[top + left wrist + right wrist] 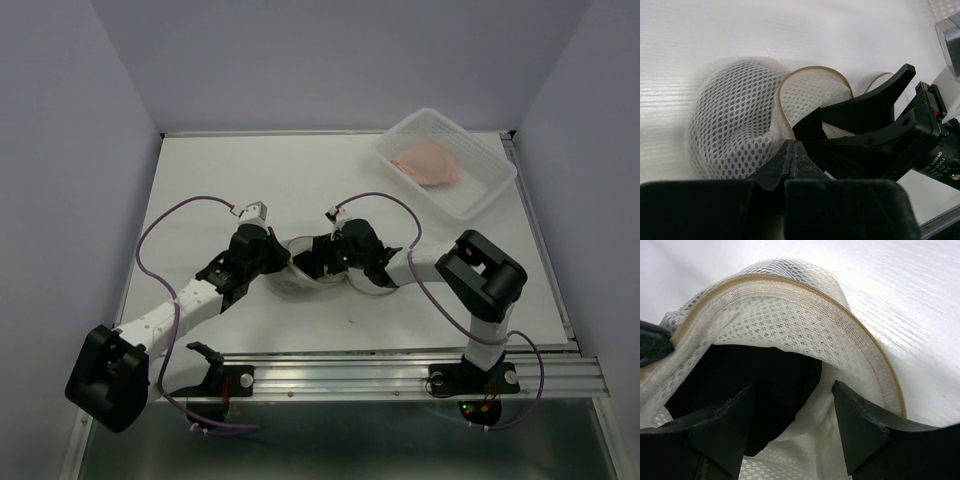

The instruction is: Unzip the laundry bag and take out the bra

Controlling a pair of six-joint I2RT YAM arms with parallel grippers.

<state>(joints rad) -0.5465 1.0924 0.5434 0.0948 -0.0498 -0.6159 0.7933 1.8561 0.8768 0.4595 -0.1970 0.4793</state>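
The laundry bag (298, 281) lies mid-table between both grippers, its cream-white mesh dome (732, 120) on its side and its tan zipper rim (812, 70) standing open. My left gripper (791, 150) is shut, pinching the left end of the bag's open rim. My right gripper (792, 412) is open, with both fingers inside the bag's mouth (790, 295). A black bra (765, 385) lies inside the bag, against the left finger (725, 425); the right finger (860, 427) rests on the white lining. The right gripper's fingers (875, 102) also show in the left wrist view, reaching into the opening.
A clear plastic basket (485, 150) stands at the far right corner with a pink garment (428, 163) in it. Purple cables loop over the table near both arms. The metal rail (400, 375) runs along the near edge.
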